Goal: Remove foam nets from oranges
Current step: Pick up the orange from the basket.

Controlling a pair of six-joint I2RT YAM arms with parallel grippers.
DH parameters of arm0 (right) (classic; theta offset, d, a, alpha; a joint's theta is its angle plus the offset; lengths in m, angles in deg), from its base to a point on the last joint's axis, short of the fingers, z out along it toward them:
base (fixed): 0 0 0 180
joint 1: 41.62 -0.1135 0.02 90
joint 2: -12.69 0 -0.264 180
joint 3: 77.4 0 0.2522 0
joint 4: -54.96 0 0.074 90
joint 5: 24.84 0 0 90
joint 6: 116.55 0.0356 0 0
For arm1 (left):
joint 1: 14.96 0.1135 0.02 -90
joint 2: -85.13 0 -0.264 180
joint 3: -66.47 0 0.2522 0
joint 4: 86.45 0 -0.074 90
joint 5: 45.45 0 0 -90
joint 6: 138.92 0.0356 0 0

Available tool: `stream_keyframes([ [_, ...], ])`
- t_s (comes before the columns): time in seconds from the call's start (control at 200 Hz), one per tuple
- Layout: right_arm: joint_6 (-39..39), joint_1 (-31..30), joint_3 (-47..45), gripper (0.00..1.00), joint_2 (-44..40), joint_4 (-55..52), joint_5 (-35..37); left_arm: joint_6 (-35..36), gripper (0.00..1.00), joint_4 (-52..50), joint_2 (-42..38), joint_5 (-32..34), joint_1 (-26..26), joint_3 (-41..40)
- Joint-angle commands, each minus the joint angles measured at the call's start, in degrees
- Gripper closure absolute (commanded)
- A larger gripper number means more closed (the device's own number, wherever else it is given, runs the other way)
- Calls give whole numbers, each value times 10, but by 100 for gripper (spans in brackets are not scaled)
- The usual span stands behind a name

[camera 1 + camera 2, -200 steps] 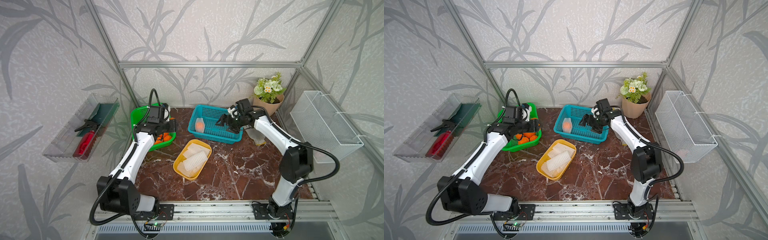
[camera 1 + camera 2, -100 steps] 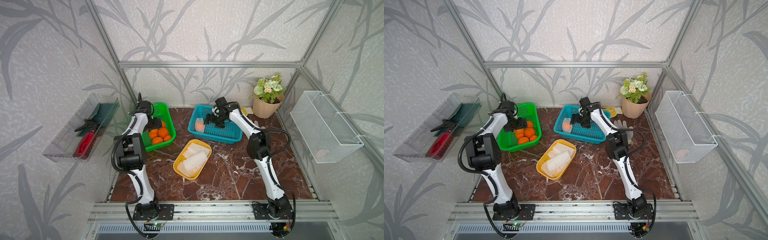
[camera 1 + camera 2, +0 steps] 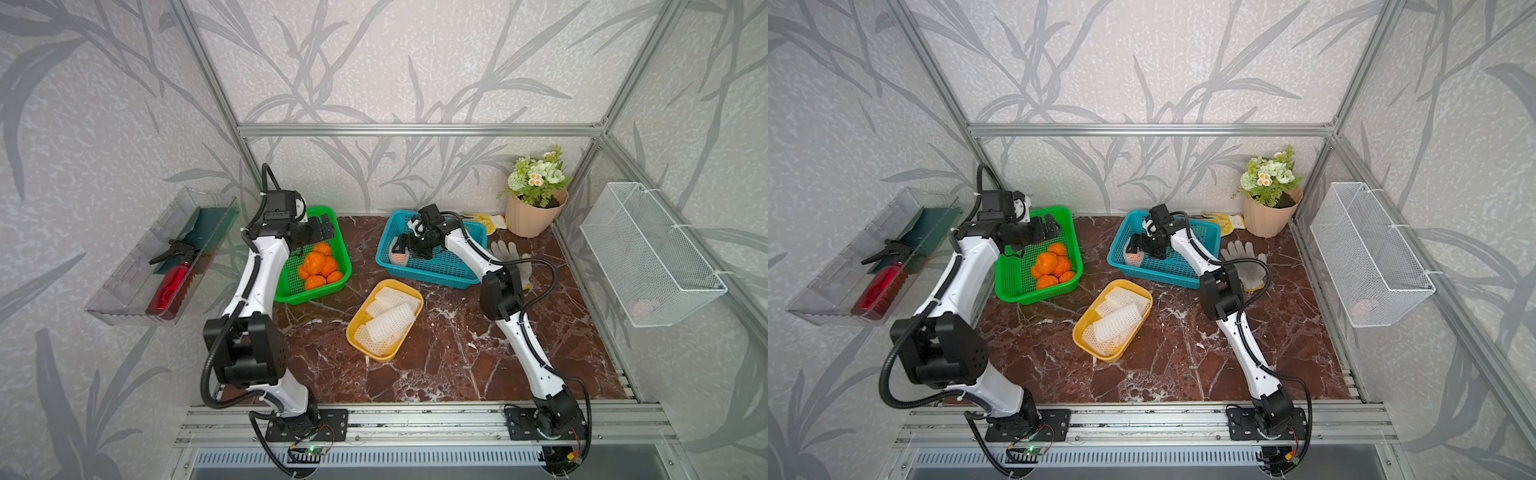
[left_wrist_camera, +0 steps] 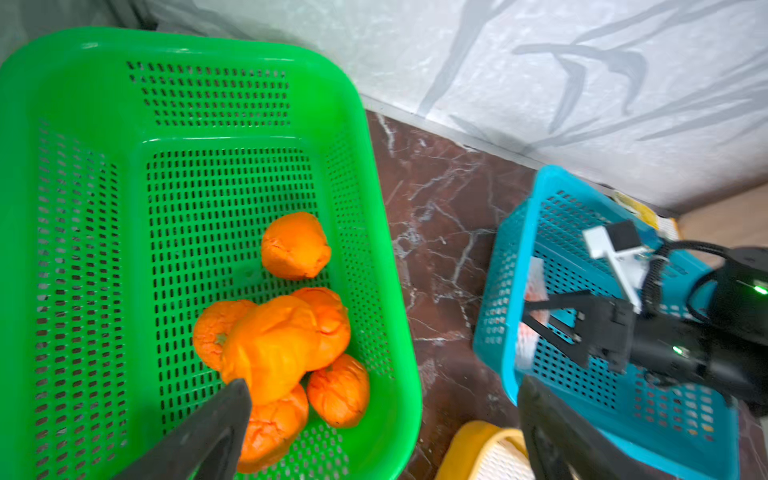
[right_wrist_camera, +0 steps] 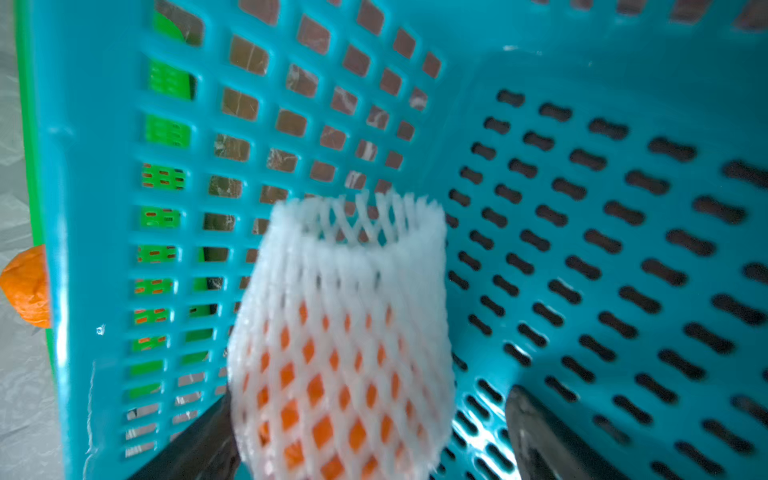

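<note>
The netted orange [image 5: 324, 374] lies in the teal basket [image 5: 602, 187] between the spread right fingers [image 5: 540, 436], its foam net's [image 5: 357, 232] free end pointing away from them, while the left fingers [image 4: 208, 428], spread and empty, hover farther off.

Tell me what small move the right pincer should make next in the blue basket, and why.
Probably close the right pincer on the netted orange: its jaws stand open on either side of it in the blue basket, one finger close beside the net, and it looks like the only orange still wrapped.
</note>
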Motion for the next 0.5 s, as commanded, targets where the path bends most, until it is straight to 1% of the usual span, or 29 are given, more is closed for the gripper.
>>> stream_keyframes([
  [0.0, 4, -5, 61, 6, 51, 14, -6, -21, 1, 9, -32, -22, -13, -31],
  [0.09, 9, -7, 63, 8, 63, 35, -2, -26, 1, 6, -58, -26, -18, -48],
  [0.125, 17, -8, 51, 12, 59, 56, -3, -24, 1, 6, -66, -23, -22, -55],
  [0.145, 25, -7, 43, 15, 58, 67, -5, -23, 1, 5, -70, -20, -24, -59],
  [0.215, 47, -5, 31, 33, 50, 89, -20, -16, 1, 3, -82, -17, -28, -73],
  [0.26, 46, -6, 25, 39, 39, 83, -21, -14, 1, 0, -89, -13, -29, -81],
  [0.305, 42, -5, 10, 39, 18, 74, -16, -11, 1, 1, -97, -11, -29, -87],
  [0.365, 38, -3, -32, 39, -25, 82, -12, -11, 1, 1, -105, -12, -30, -91],
  [0.495, 57, 3, -171, 40, -165, 143, -3, -13, 1, 24, -113, -35, -50, -88],
])
